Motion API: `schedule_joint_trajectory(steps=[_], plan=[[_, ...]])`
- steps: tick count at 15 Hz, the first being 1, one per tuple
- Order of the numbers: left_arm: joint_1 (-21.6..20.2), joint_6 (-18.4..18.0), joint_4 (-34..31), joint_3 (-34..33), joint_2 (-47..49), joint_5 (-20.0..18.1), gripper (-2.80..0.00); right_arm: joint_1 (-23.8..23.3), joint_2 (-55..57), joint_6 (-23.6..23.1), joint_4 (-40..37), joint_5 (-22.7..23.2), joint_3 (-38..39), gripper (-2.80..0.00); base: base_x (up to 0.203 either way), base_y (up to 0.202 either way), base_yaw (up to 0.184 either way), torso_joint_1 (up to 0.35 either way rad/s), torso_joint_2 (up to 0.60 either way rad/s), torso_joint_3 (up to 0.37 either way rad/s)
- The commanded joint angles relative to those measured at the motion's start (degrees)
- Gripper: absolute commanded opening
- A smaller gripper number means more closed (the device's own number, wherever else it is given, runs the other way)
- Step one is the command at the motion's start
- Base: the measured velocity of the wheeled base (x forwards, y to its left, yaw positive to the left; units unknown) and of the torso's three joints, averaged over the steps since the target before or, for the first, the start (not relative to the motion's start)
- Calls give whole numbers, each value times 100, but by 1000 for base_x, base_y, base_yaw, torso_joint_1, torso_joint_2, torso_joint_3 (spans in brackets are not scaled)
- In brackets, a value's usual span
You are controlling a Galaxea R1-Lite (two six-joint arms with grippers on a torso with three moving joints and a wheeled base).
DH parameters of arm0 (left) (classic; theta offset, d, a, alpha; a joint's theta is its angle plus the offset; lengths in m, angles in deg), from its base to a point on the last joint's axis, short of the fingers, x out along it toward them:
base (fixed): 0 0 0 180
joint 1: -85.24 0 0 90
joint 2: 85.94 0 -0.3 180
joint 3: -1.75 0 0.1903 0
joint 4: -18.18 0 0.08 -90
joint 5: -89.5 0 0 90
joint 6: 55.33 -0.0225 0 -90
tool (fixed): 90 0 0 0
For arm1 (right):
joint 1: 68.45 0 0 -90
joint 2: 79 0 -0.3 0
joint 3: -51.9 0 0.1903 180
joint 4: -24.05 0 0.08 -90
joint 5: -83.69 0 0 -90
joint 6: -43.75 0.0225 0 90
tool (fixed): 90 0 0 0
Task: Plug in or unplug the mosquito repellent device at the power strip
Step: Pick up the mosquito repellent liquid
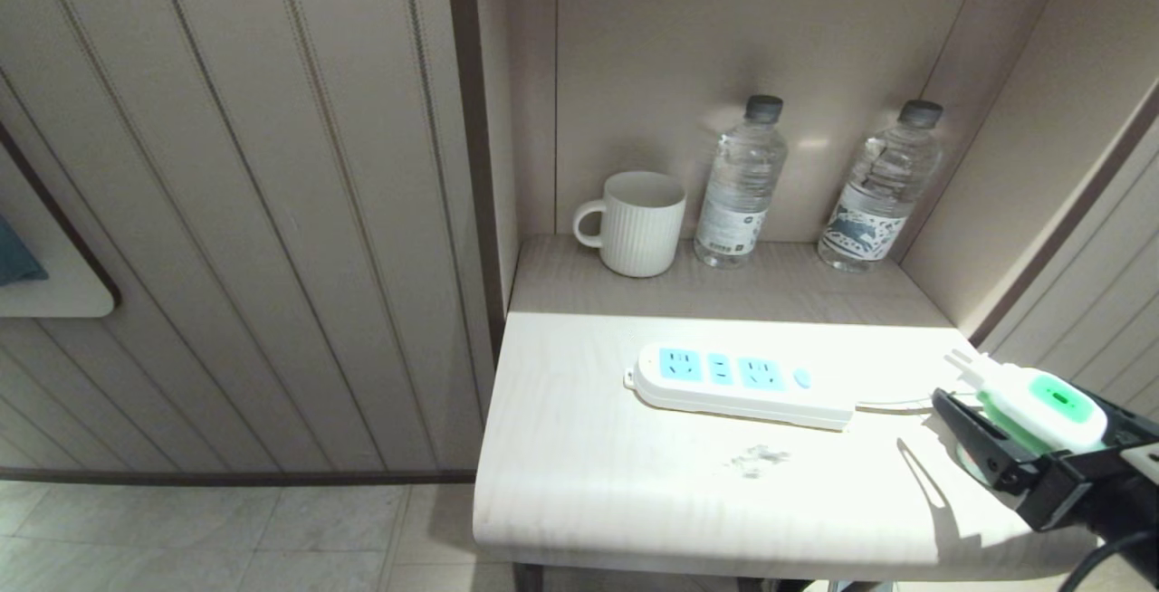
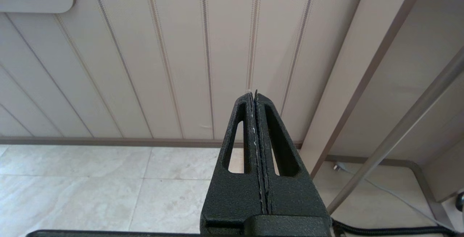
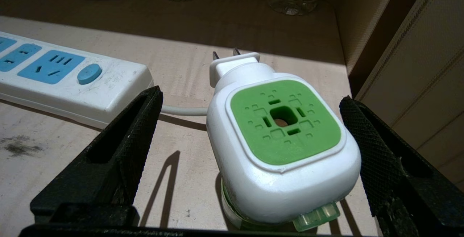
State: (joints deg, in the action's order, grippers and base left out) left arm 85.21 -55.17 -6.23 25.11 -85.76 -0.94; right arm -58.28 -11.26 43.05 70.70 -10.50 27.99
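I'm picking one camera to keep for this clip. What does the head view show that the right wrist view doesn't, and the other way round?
Only the head view shows the whole power strip with all its sockets, the whole mug, both water bottles up to their caps, and the wall panels beside the table. Only the right wrist view shows both fingers of the open right gripper standing apart on either side of the repellent device. Both show the device unplugged on the table, the strip's round button and cord.
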Motion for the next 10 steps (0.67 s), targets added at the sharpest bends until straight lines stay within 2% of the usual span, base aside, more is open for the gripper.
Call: schedule_joint_trajectory(steps=[1, 10], plan=[[-6, 2, -1, 0, -1, 0, -280, 3, 116, 9, 73, -3, 28, 0, 0, 0, 0, 0, 0, 0], [2, 2, -1, 0, -1, 0, -280, 3, 143, 18, 62, 93, -33, 0, 0, 0, 0, 0, 0, 0]])
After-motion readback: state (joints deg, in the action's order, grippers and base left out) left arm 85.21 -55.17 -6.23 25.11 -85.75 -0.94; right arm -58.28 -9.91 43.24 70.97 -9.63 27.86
